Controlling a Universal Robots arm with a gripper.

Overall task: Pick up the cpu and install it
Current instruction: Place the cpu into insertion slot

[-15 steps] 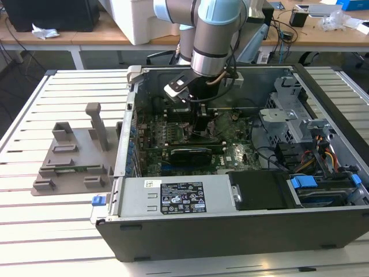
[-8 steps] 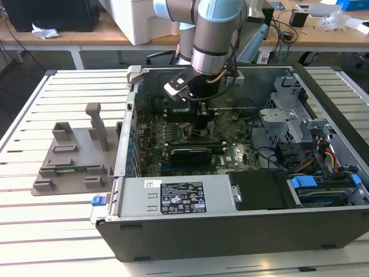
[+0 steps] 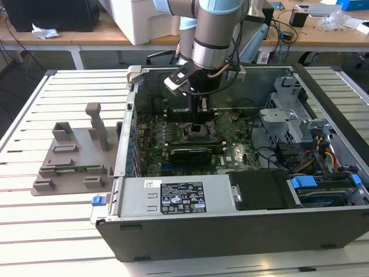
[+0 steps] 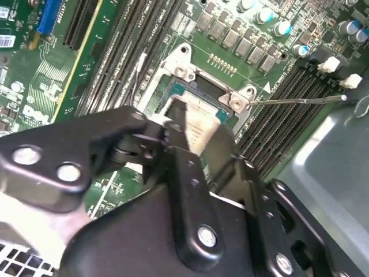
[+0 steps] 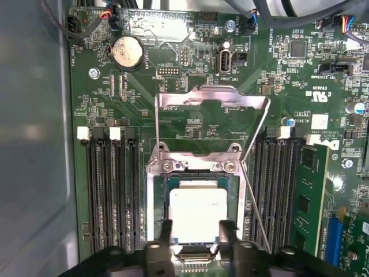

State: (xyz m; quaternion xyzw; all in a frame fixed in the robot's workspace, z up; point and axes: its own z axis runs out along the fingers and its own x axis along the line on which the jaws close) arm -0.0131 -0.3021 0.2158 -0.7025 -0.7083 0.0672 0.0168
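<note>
1. The cpu (image 5: 196, 209) is under the open fingers of the hand (image 5: 196, 228), inside the open computer case (image 3: 230, 242) on the surface (image 3: 46, 231).
2. The cpu is located at the socket (image 5: 154, 196). Full seating cannot be confirmed.
3. The load plate (image 5: 213, 98) is raised and the wire lever (image 5: 258, 213) is unlatched, so the socket is not yet closed.
4. A white label (image 3: 181, 197) is fixed to the power supply (image 3: 141, 202). Its print is not transcribed.
</note>
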